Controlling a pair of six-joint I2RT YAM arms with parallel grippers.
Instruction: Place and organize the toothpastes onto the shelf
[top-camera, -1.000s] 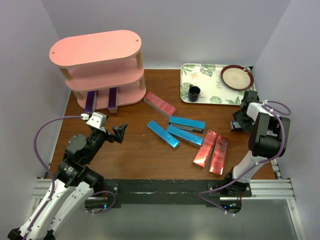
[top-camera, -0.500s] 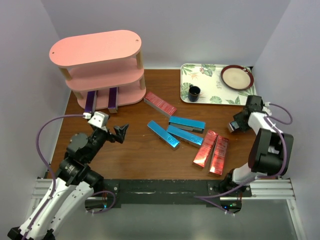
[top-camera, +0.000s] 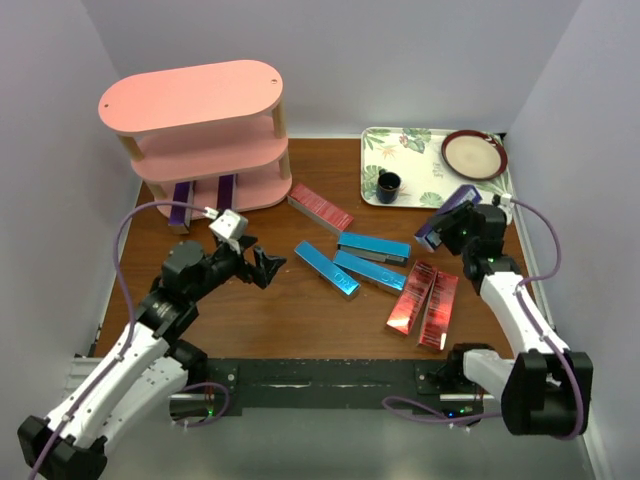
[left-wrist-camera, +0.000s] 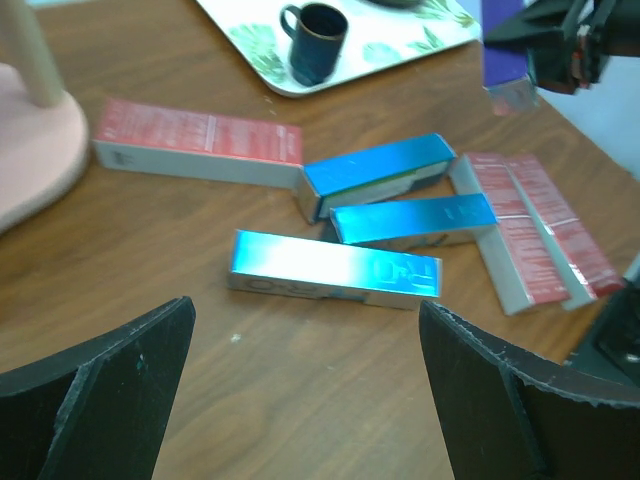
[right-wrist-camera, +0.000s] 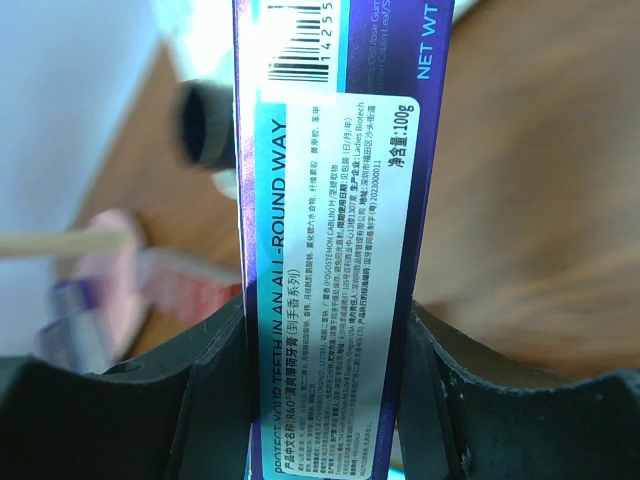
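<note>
Pinching a purple carton (right-wrist-camera: 340, 200), right fingers (right-wrist-camera: 205, 400); left fingers (left-wrist-camera: 110, 400) spread; two purple cartons (top-camera: 182, 203) (top-camera: 226, 192) on shelf (top-camera: 190, 95).

Shelf (top-camera: 190, 100) far L, tray (top-camera: 412, 152) far R, cartons (top-camera: 372, 246) btwn, nearer.

table (top-camera: 290, 335) bare at near left; blue cartons (top-camera: 326, 268), red cartons (top-camera: 424, 305) crowd centre.
</note>
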